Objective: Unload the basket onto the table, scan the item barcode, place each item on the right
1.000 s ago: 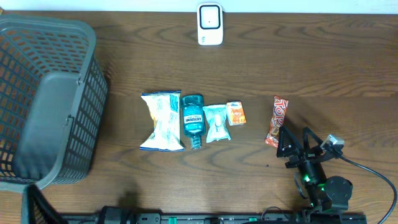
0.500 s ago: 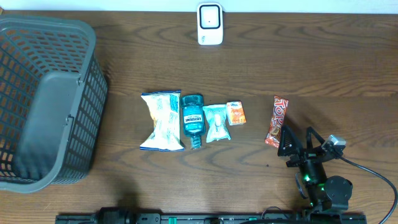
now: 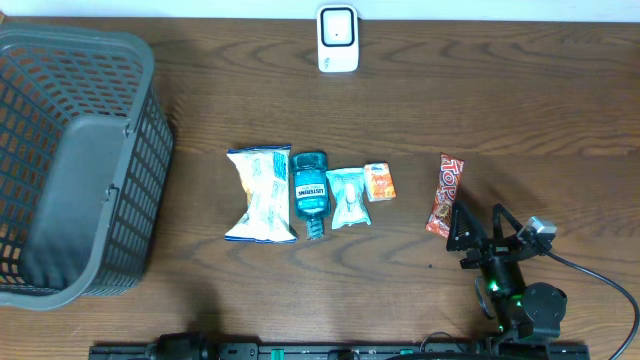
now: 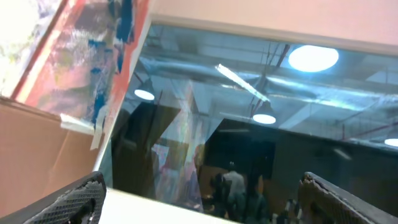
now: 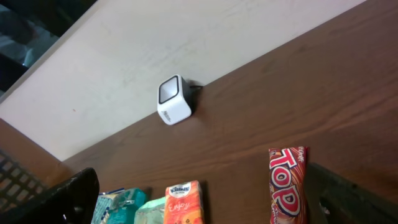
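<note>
Ahead of the right gripper's fingers (image 5: 354, 199), the snack bar (image 5: 286, 190) lies nearest, just inside the right-hand finger. To its left, about midway between the fingers, lies the small carton (image 5: 185, 200). The pouch (image 3: 348, 197), bottle (image 3: 310, 193) and bag (image 3: 260, 193) follow in a row. The scanner (image 5: 174, 99) stands far ahead at the table (image 5: 298, 93) edge. The basket (image 3: 75, 165) sits beyond the left-hand finger.

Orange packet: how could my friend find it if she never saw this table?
On the brown table, things lie in a row at the middle. The orange packet sits between a teal packet and a long red candy bar. It is the smallest and the only orange one.
</note>
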Controlling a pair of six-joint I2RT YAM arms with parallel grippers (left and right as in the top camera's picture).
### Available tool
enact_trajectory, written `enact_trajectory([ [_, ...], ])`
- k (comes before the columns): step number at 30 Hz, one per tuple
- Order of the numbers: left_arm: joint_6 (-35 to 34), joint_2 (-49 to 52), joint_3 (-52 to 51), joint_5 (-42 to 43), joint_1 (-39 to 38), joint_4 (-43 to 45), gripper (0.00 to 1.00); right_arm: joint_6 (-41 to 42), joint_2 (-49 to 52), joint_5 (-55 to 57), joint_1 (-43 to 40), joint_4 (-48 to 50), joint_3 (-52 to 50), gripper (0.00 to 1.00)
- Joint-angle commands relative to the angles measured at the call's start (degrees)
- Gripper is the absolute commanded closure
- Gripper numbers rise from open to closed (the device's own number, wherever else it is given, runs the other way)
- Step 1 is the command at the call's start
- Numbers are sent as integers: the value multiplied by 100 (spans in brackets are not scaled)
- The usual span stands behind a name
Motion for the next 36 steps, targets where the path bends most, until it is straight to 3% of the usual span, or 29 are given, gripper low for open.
enact_trajectory([
  [1,-409,-46,-345,243,28,24,2,-109,-7,68,-4,-26,-9,1],
  [5,-518,-46,-855,717,31,24,2,-46,-9,-2,-9,-28,-9,1],
  [12,-518,-44,-1810,219,28,31,2,-46,-7,-833,-9,59,-9,1],
  [15,-522,-44,-1989,382,28,-389,2,-334,-2,-1519,-7,321,22,1],
  [22,-525,-44,-2002,444,28,-1847,2,-815,660,-1561,-4,-50,693,1],
  [26,-522,-44,-2004,442,28,-2647,2,-1626,2103,-1250,4,-1182,1906,1],
  [31,-516,-44,-2004,339,28,-2653,2,-2153,4277,-350,476,-2918,3814,1],
  [34,-514,-44,-2055,39,28,-2640,2,-2258,5257,-579,833,-3515,4568,1],
  [36,-520,-44,-2271,-7,28,-2498,2,-2251,6076,-1106,1045,-3390,4835,1],
])
